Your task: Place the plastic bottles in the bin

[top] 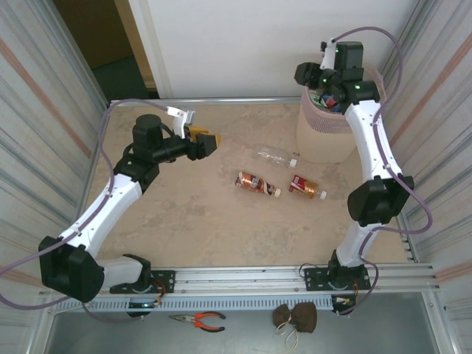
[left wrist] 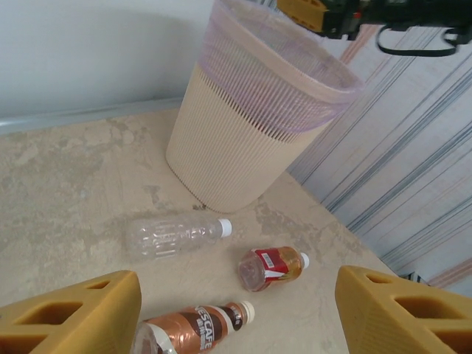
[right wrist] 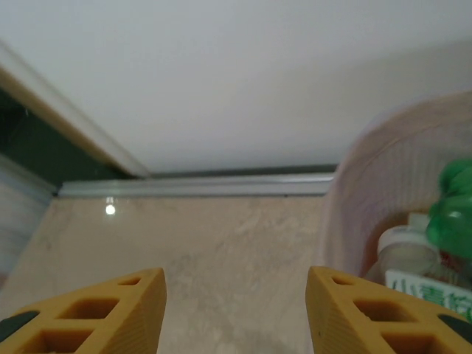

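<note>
Three plastic bottles lie on the table: a clear one [top: 276, 155] [left wrist: 173, 236], a brown-labelled one [top: 258, 184] [left wrist: 195, 330] and a red-labelled one [top: 307, 187] [left wrist: 271, 267]. The pale pink bin [top: 328, 133] [left wrist: 243, 125] stands at the back right with several bottles inside, among them a green one [right wrist: 453, 206]. My left gripper [top: 208, 141] [left wrist: 237, 295] hovers open left of the lying bottles, holding nothing. My right gripper [top: 330, 94] [right wrist: 236, 284] hangs open above the bin's left rim [right wrist: 354, 192], nothing between its fingers.
Corrugated metal walls close in both sides, and a metal rail [top: 221, 100] runs along the table's back edge. Pliers [top: 199, 319] and a brown pouch [top: 295, 317] lie on the front ledge below the arm bases.
</note>
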You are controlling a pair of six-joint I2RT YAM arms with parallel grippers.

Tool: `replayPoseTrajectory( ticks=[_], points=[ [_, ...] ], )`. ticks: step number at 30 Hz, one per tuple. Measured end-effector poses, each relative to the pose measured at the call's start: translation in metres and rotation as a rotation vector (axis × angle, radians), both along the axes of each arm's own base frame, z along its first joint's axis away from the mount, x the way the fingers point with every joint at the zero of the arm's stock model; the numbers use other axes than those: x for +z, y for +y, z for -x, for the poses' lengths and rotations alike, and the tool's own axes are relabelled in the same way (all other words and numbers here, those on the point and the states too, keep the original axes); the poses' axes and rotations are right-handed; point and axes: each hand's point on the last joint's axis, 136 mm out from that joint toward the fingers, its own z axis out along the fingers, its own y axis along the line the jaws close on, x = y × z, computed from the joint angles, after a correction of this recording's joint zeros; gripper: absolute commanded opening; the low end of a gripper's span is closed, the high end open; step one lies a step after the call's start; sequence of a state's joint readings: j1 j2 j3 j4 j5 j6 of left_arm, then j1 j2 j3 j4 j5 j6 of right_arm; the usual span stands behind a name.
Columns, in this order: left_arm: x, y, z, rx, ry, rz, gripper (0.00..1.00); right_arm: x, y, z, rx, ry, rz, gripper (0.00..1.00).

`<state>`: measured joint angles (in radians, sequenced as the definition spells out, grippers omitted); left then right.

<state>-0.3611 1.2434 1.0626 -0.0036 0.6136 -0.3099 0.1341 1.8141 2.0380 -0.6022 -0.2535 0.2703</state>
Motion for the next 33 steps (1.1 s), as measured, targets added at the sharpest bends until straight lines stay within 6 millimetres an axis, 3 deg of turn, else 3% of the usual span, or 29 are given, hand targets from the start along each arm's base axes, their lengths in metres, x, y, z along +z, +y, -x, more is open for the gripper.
replayPoseTrajectory(
  ticks=[3,8,13,17,21,26,29,33],
  points=[
    [-0.01,-0.002,-0.002,-0.004,0.037,-0.002,0.7,-0.007,0.027,0.021,0.099,0.015,0.107,0.54],
    [-0.028,-0.004,-0.005,-0.006,0.106,-0.008,0.68,-0.036,0.068,0.052,0.3,0.045,0.315,0.62],
    [-0.034,0.003,-0.009,0.019,0.141,-0.002,0.68,-0.069,0.094,0.069,0.501,0.044,0.503,0.64],
    [-0.047,0.018,-0.014,0.069,0.196,0.014,0.68,-0.11,0.103,0.065,0.615,0.081,0.614,0.66],
    [-0.06,0.03,-0.016,0.104,0.244,0.023,0.68,-0.164,0.106,0.059,0.69,0.175,0.714,0.68],
    [-0.053,0.031,-0.012,0.105,0.234,0.033,0.7,-0.227,0.112,0.056,0.764,0.294,0.789,0.73],
    [-0.049,0.031,-0.011,0.106,0.226,0.038,0.7,-0.251,0.114,0.054,0.788,0.335,0.816,0.77],
    [-0.049,0.031,-0.011,0.107,0.229,0.04,0.7,-0.267,0.118,0.047,0.803,0.352,0.84,0.83]
  ],
)
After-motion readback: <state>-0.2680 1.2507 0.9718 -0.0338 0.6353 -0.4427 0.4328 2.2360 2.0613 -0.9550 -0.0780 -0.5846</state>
